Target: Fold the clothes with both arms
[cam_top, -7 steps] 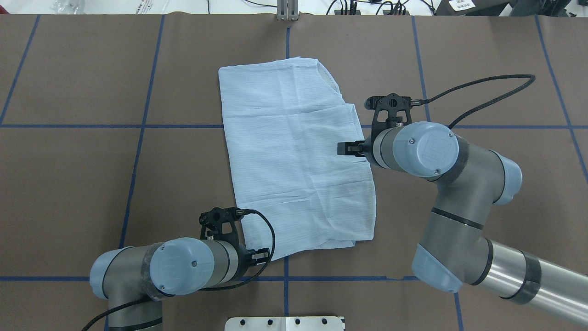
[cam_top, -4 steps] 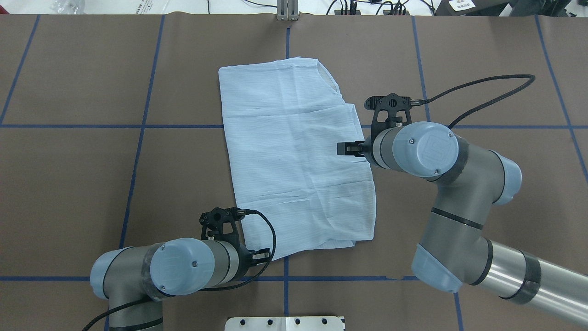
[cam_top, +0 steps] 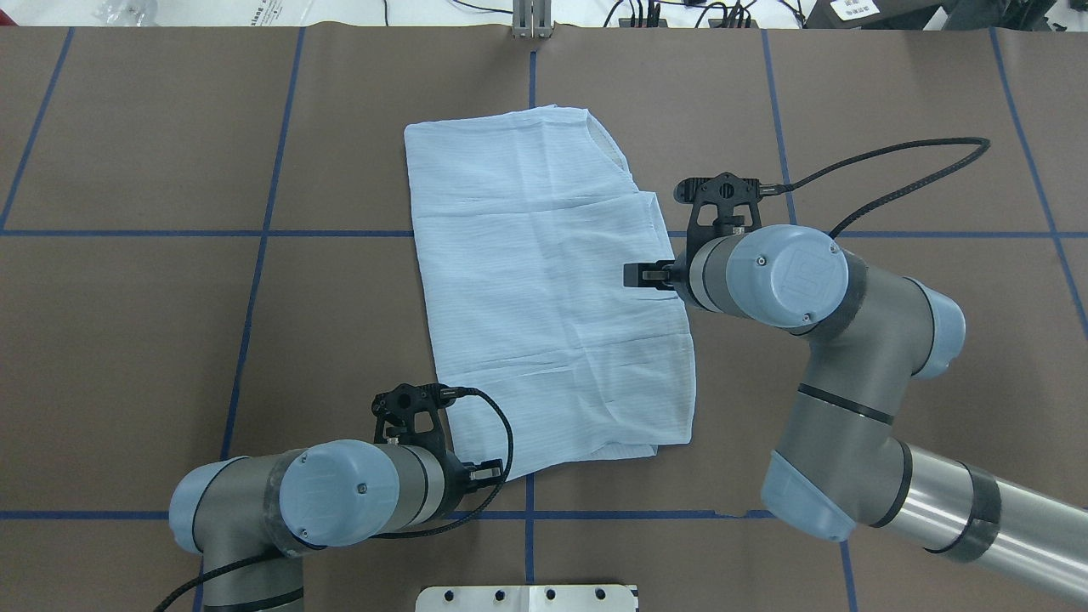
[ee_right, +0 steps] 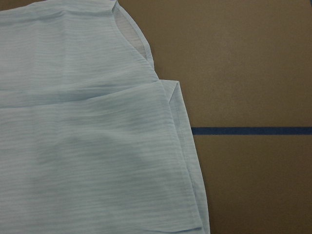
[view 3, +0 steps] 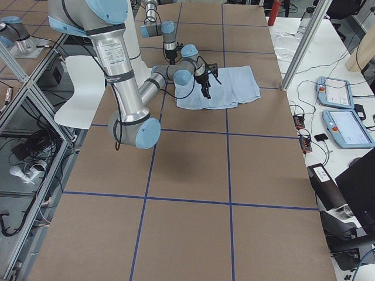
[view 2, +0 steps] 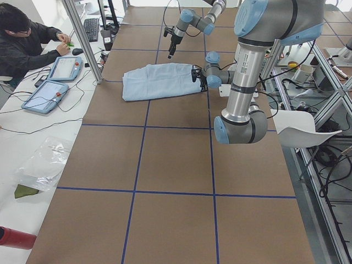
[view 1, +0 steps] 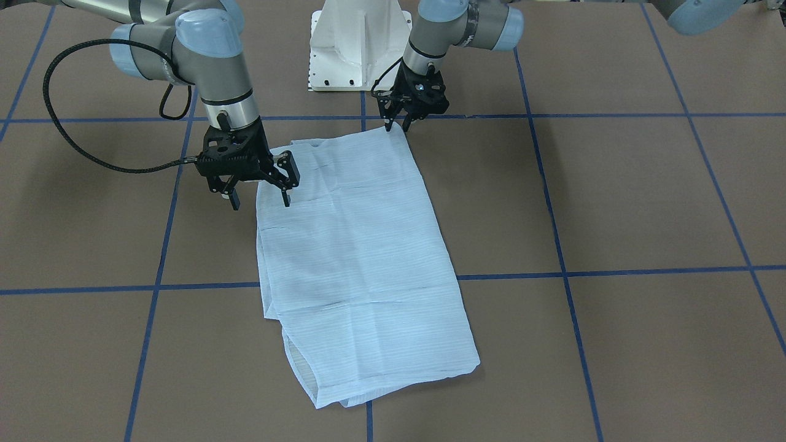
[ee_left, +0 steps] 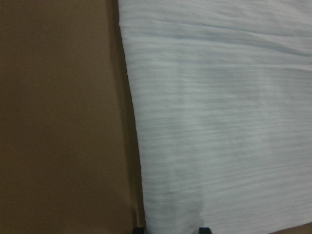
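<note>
Shirt on taped table, pedestal nearby (person seated beyond)

Light blue striped shirt lies folded flat, lengthwise

A brown-covered table gridded with blue tape lines fills the lab; at a white side bench, a seated person faces what appear to be two tablets, beside an aluminium post.

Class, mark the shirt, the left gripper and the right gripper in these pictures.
shirt (cam_top: 544, 289): overhead view, middle of the folded cloth.
left gripper (view 1: 397, 124): front-facing view, midway between its fingertips.
right gripper (view 1: 260, 197): front-facing view, midway between its fingertips.
</note>
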